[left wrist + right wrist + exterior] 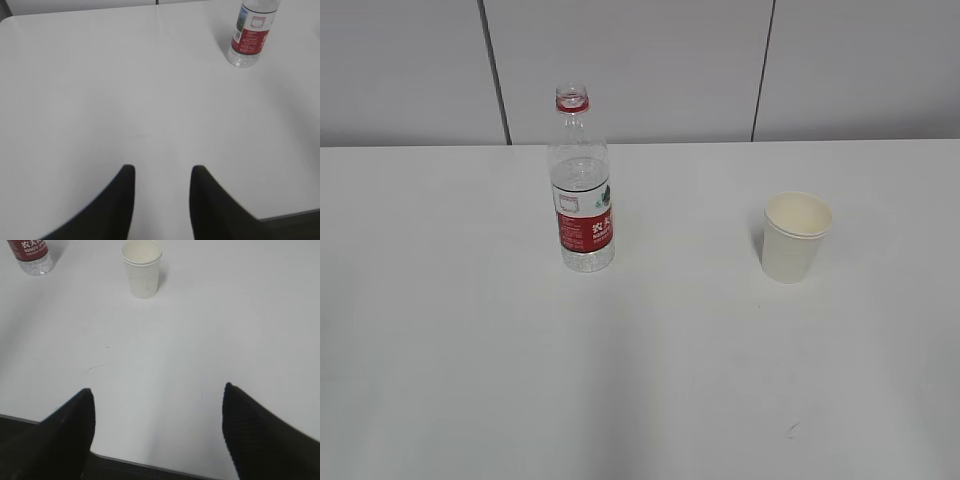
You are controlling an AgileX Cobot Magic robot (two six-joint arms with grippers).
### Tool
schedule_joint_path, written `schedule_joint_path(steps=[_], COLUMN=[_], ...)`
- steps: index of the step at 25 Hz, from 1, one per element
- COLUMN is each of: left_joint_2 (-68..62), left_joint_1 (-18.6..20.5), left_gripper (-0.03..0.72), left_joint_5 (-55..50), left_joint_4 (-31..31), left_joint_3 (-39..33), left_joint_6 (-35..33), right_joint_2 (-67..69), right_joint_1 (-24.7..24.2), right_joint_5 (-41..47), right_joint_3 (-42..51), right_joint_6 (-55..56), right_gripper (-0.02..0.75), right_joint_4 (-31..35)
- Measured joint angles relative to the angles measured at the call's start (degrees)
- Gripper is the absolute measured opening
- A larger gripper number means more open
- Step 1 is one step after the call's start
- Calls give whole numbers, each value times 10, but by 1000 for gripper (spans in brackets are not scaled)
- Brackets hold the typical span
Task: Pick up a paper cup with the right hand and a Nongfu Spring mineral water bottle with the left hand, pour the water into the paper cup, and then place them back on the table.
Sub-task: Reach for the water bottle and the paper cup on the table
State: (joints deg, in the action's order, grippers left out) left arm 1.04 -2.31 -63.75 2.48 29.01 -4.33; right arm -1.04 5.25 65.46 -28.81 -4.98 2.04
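white table holds upright bottle and paper cup well apart; left gripper and right gripper both gape, empty.

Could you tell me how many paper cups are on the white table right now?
1. The small cream-white tapered paper cup stands upright on the table's right side, apart from the clear plastic bottle. Nothing appears hidden.

The white table bears an upright bottle and a paper cup.

Clear bottle with red-and-white label, cream cup, white table, seemingly black jaws.
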Motion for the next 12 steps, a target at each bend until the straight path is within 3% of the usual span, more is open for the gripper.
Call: schedule_joint_path(steps=[12], left_joint_2=[0], left_joint_1=[0], left_gripper=[239], left_joint_5=[0], left_joint_4=[0], left_joint_3=[0], left_joint_6=[0], right_joint_2=[0], right_joint_1=[0], right_joint_5=[-2], right_joint_3=[-1], right_joint_6=[0], right_gripper=[590], right_joint_4=[0])
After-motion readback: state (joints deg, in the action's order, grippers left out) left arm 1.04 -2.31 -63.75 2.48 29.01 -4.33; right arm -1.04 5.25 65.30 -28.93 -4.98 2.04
